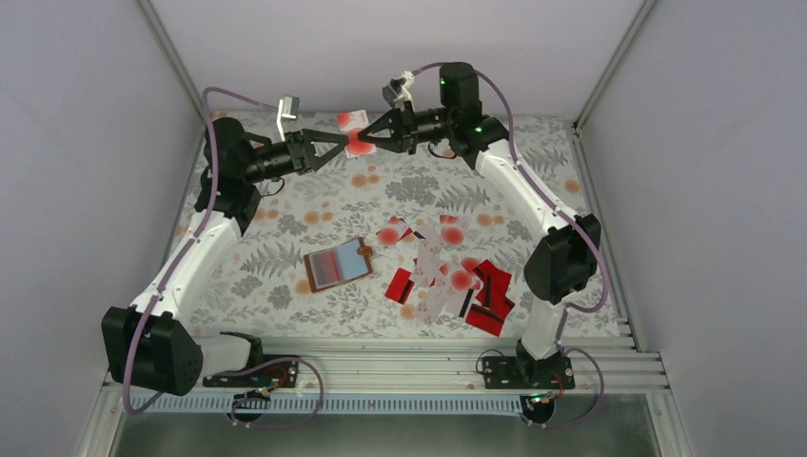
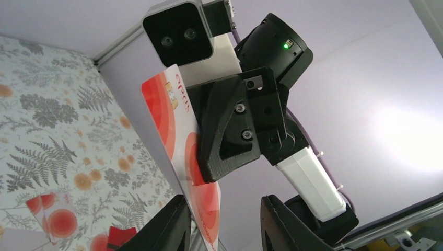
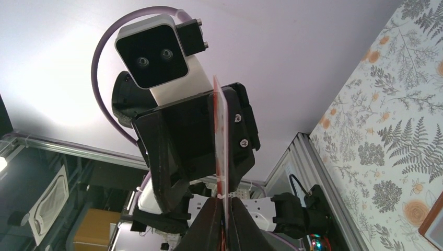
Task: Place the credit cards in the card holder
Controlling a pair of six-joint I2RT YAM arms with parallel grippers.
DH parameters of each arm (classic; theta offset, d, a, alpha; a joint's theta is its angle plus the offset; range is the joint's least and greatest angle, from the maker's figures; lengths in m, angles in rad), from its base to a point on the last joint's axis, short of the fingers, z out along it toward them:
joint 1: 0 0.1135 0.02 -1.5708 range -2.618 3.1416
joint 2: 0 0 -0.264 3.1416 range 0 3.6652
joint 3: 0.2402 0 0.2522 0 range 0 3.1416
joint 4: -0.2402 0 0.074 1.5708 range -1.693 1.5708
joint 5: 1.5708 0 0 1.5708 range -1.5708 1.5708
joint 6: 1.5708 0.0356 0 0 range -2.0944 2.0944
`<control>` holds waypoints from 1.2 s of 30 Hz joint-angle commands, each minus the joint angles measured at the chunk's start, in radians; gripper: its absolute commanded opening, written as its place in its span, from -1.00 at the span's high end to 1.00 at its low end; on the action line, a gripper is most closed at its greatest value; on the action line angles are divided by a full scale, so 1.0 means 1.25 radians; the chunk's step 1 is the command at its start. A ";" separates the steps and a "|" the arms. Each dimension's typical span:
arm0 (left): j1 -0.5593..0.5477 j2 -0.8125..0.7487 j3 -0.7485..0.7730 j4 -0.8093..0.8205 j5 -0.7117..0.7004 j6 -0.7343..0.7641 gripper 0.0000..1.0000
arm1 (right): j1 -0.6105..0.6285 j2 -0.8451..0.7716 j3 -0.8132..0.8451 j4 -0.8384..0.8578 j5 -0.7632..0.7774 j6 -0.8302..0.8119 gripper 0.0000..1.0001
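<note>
A white credit card with red blotches hangs in the air over the back of the table. My right gripper is shut on it; the right wrist view shows the card edge-on, pinched between the fingertips of that gripper. My left gripper faces it from the left with its jaws open around the card's lower end. One finger is against the card and the other stands apart. The card holder lies open on the table, brown with a blue-grey inside. Several more credit cards lie in a loose pile to its right.
The table carries a floral cloth, with grey walls close on three sides. A metal rail runs along the near edge by the arm bases. Loose cards show below in the left wrist view.
</note>
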 commanded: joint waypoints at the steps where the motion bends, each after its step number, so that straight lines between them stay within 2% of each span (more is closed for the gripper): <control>1: 0.004 -0.015 -0.014 0.023 -0.019 -0.020 0.33 | 0.012 0.002 0.022 -0.020 -0.025 -0.009 0.92; 8: 0.004 -0.005 -0.033 0.036 -0.033 -0.051 0.39 | 0.015 -0.004 0.014 -0.024 -0.023 -0.016 0.92; 25: 0.004 -0.001 -0.028 0.011 -0.036 -0.038 0.52 | 0.028 0.003 0.019 -0.046 -0.036 -0.044 0.92; 32: 0.004 0.000 -0.031 0.004 -0.043 -0.038 0.60 | 0.028 0.004 0.025 -0.060 -0.038 -0.060 0.92; 36: 0.004 0.001 -0.019 -0.039 -0.051 -0.014 0.73 | 0.027 0.005 0.027 -0.060 -0.040 -0.062 0.92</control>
